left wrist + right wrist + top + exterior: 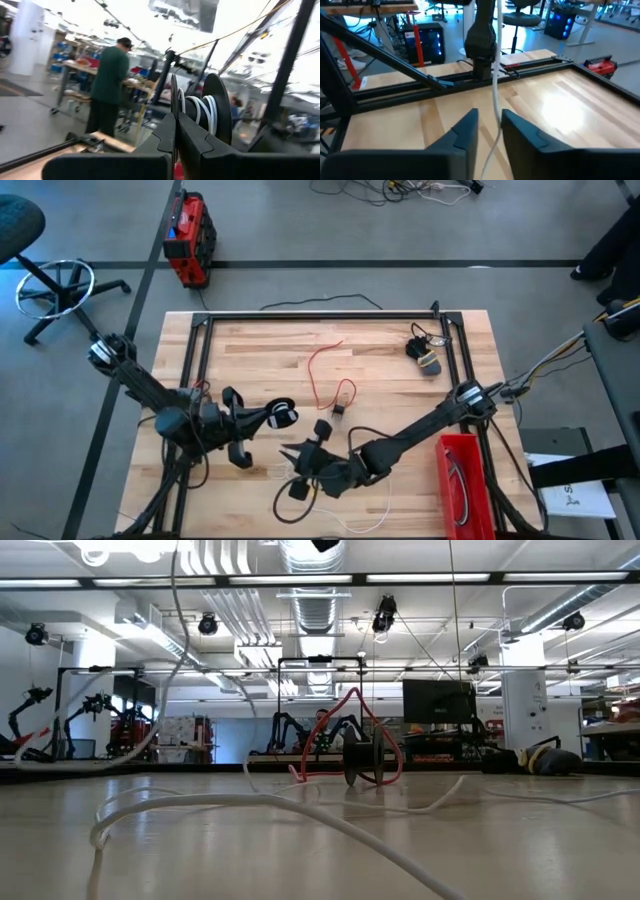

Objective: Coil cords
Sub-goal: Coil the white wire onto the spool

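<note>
A white cord (335, 523) lies in loose loops at the table's near edge and is partly wound on a black spool (282, 417), which my left gripper (175, 137) holds, shut. The cord (495, 100) runs from there down between the open fingers of my right gripper (489, 132), which is near the table's front middle (293, 471); I cannot tell whether they touch it. A red cord (325, 370) with a small dark plug (338, 411) lies mid-table. A black cord (424, 352) lies bundled at the far right. My left gripper pinches a thin flange of the black spool (173, 102) between its two shut fingers. The spool stands on edge beyond the fingertips, clear of the table, with turns of white cord (202, 111) between its flanges.
A black metal frame (320, 315) rims the table. A red bin (463, 480) stands at the near right corner. A red toolbox (187, 238) and a stool base (60, 285) are on the floor beyond. A person stands at a bench in the room (111, 85).
</note>
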